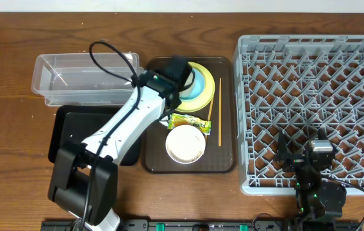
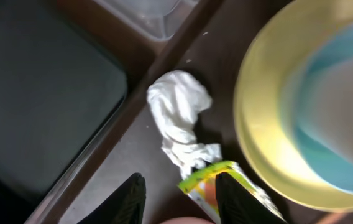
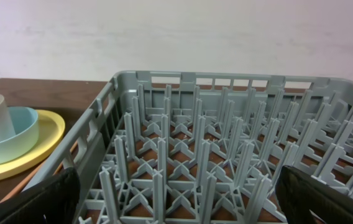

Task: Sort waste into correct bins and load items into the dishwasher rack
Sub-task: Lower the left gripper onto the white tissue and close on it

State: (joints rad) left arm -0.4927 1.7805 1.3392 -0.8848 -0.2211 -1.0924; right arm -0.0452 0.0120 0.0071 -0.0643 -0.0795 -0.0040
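left hand (image 2: pixel 181 180) half open, holds nothing, low over brown tray (image 2: pixel 133 162) to take waste | napkin (image 2: pixel 176 115) at frame centre, wrapper (image 2: pixel 202 179) touching its lower end | right hand (image 3: pixel 176 180) wide open, empty, over dishwasher rack (image 3: pixel 195 79)

Lab-like tabletop (image 1: pixel 9 160), blank wall (image 3: pixel 176 37)

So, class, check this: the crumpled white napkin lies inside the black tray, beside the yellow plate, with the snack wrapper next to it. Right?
Not quite. The left wrist view shows the napkin lying on the brown serving tray, not inside the black tray. It is beside the yellow plate, with the snack wrapper next to it.
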